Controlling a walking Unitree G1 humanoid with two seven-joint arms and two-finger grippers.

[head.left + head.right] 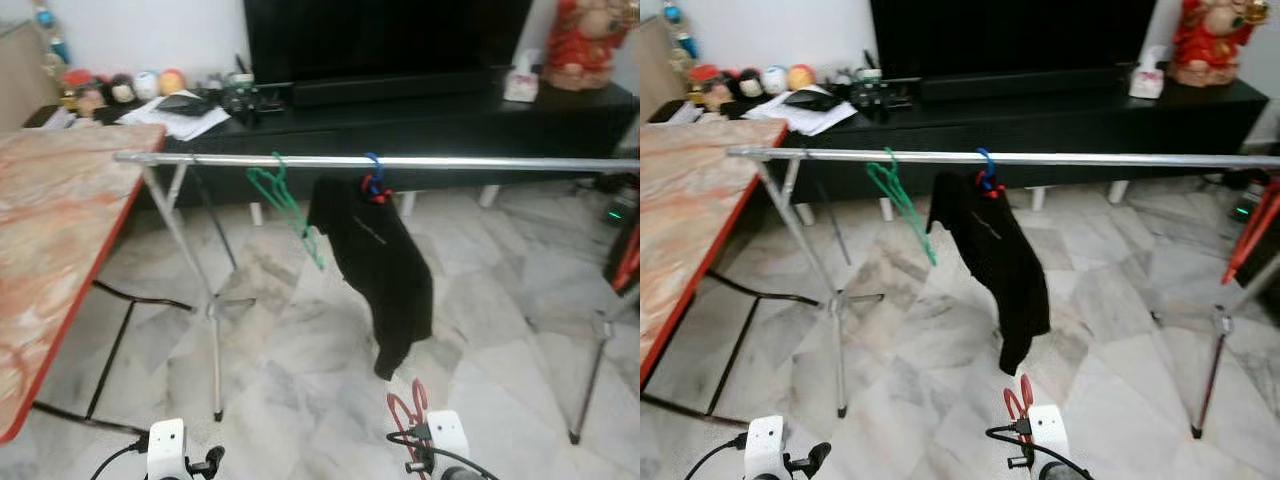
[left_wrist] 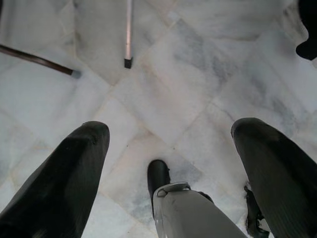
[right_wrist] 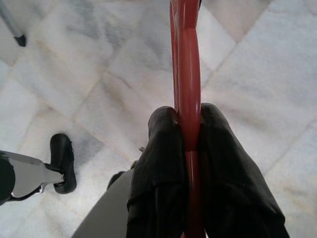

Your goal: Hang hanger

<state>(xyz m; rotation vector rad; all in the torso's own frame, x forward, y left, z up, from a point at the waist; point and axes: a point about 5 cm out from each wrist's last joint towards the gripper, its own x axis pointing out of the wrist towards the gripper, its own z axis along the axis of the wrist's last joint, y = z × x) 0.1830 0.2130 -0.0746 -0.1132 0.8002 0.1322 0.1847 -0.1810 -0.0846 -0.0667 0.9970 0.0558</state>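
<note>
In the left eye view, a red hanger [image 1: 407,408] is being carried low by the right gripper [image 1: 420,440], its long axis pointing up and away toward the silver rail [image 1: 450,163], which is lying well above and ahead of that gripper, running crosswise. A green hanger [image 1: 285,205] and a black garment [image 1: 378,265] on a blue hook [image 1: 374,172] are already being borne by the rail.

In the left wrist view, the left gripper [image 2: 173,144] is being held with fingers spread apart over bare marble floor [image 2: 198,64], gripping nothing.

In the right wrist view, the red hanger is being clamped between the right gripper's fingers [image 3: 163,163]; the right arm is judged nearer the rail.
</note>
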